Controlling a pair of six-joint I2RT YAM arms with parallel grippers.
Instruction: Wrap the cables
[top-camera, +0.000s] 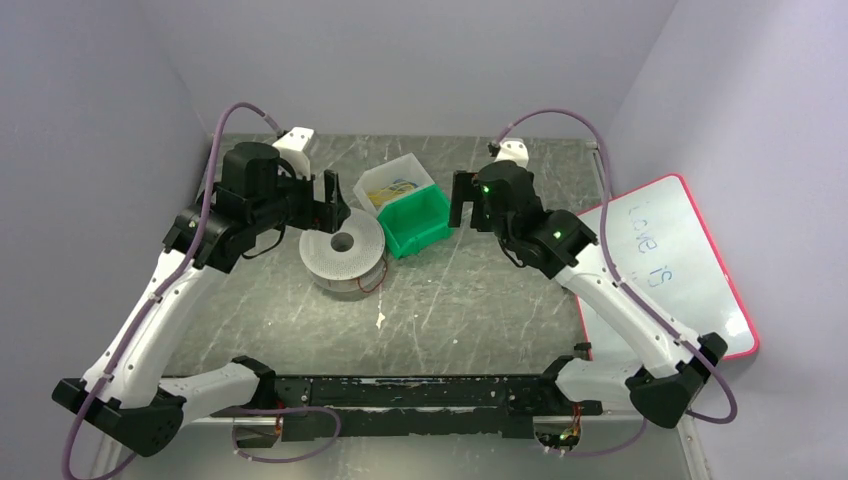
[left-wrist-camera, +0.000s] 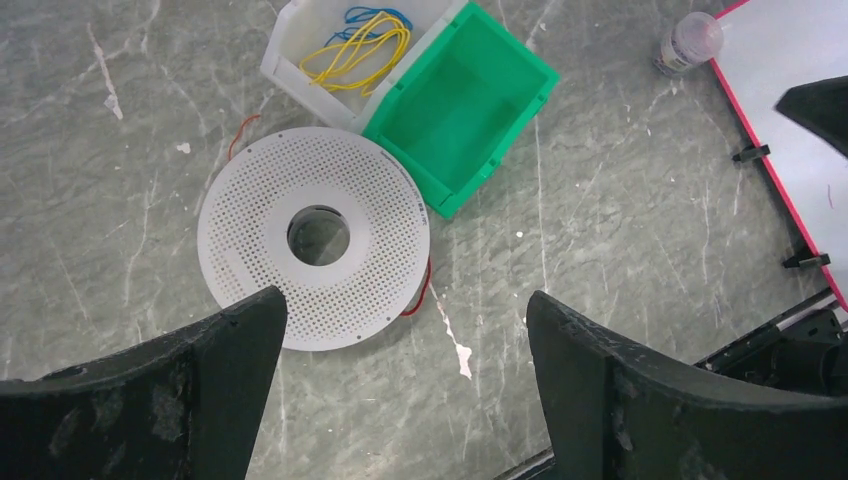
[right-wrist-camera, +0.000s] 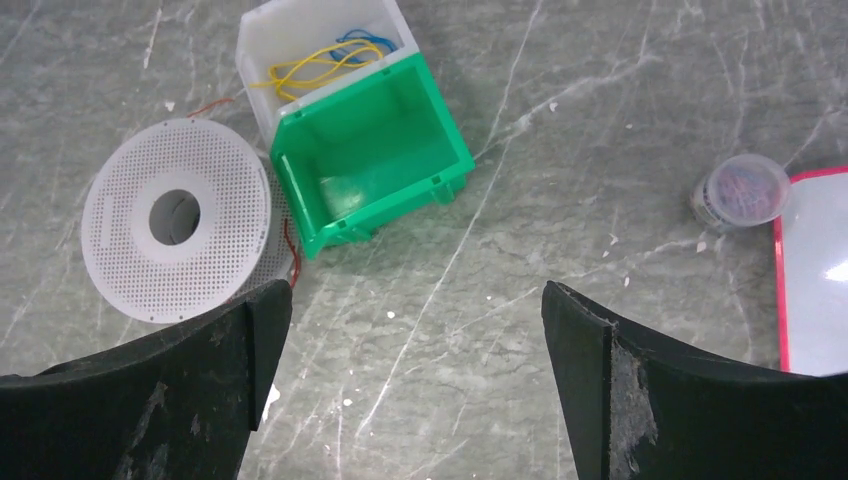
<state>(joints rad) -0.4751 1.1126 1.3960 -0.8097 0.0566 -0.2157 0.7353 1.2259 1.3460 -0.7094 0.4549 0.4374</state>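
The left hand (left-wrist-camera: 402, 310) hangs spread wide above the white perforated spool (left-wrist-camera: 313, 235), with a reddish cable (left-wrist-camera: 422, 290) curling at the spool's rim on the bench (left-wrist-camera: 620, 220). In the white bin (left-wrist-camera: 285, 50) lie yellow cables (left-wrist-camera: 355, 50), the green bin (left-wrist-camera: 460, 105) touching it, and the right hand (right-wrist-camera: 415, 300) is wide too. The whiteboard (top-camera: 680, 270) reads "Love is".

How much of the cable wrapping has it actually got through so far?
Barely started, it seems. Done: only a reddish wire shows at the edge of the white spool. In hand: nothing; the left gripper and right gripper are both open and empty. Left: the yellow cables lie loose in the white bin; the green bin is empty.
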